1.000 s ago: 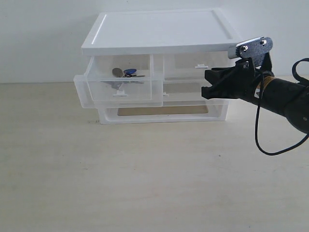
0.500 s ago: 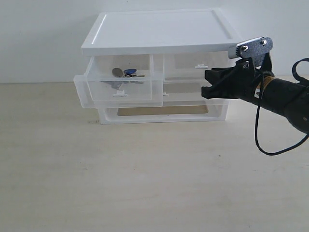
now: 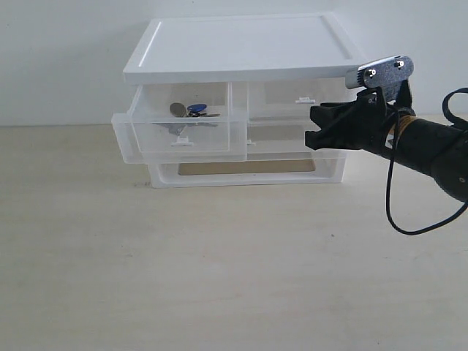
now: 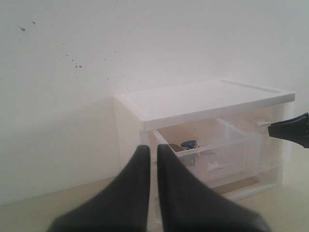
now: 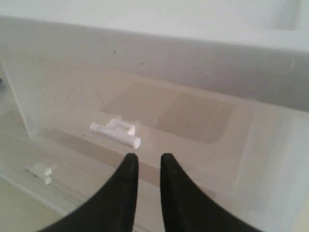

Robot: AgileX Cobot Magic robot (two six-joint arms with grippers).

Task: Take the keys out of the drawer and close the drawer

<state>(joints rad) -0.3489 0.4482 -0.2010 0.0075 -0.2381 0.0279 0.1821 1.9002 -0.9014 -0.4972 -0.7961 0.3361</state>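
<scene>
Frontal exterior; organizer [image 3: 241, 102] perhaps shared.

the table [image 3: 219, 278] is pale beige. only the white-topped organizer [image 3: 241, 51] stands on it, near the wall.

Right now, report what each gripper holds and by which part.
Nothing is held. The right gripper hangs bare before the organizer's right side; the left gripper is nearly closed on nothing. The keys lie in the open drawer.
</scene>
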